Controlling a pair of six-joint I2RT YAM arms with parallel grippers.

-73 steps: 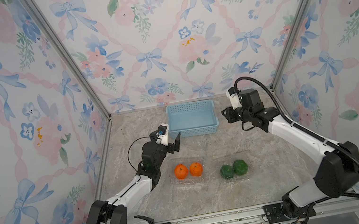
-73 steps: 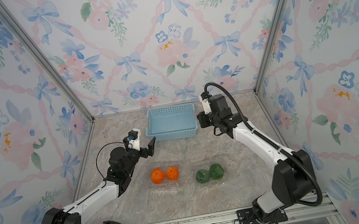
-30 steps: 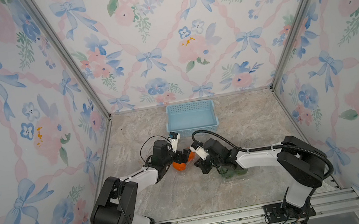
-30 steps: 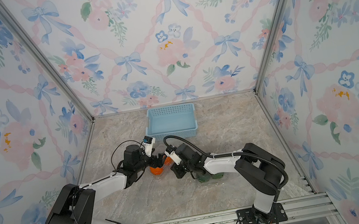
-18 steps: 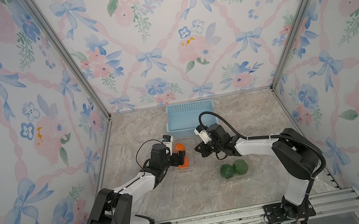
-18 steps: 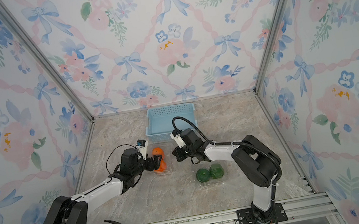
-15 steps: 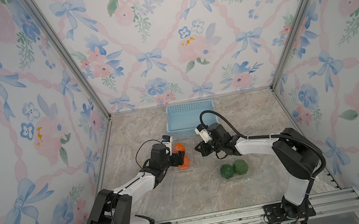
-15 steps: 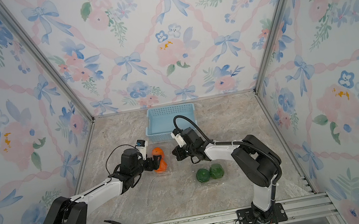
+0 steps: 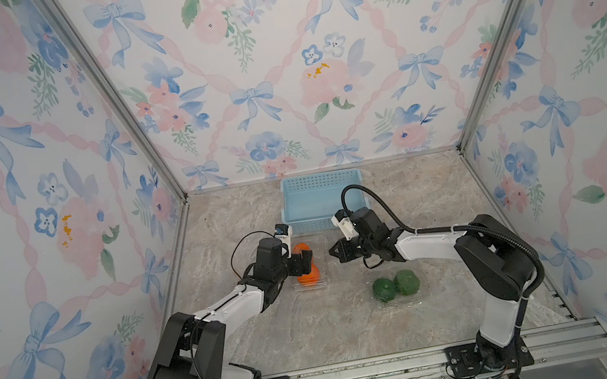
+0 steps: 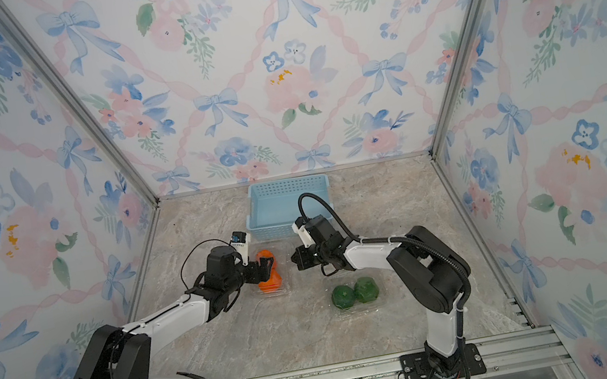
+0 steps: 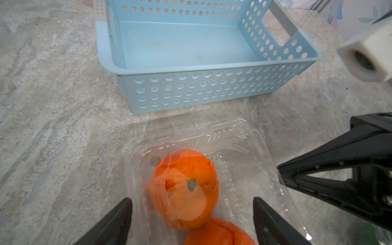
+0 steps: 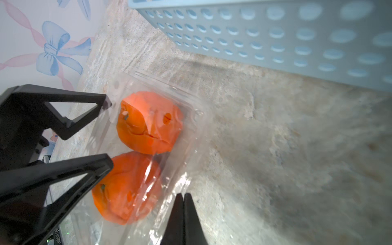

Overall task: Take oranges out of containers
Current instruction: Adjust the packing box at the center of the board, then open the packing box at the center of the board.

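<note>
Marble worktop (image 9: 261, 341), floral walls round it, blue basket (image 9: 319, 183) at the back. Your L claw (image 11: 192, 199) is spread wide either side of the two orange fruits (image 12: 148, 125), both in their clear tray (image 11: 239, 148) just in front of the basket. R claw (image 12: 183, 196) is pressed together at that tray's rim; can't tell if plastic's nipped. Green pair (image 9: 385, 290) sits in a 2nd tray (image 9: 426, 297), nearer the arm bases.

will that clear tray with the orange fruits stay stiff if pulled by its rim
Probably not: the clear tray looks thin and creased, so its rim would likely flex. Seemingly light, it may slide on the smooth table. The round oranges could roll inside.
</note>
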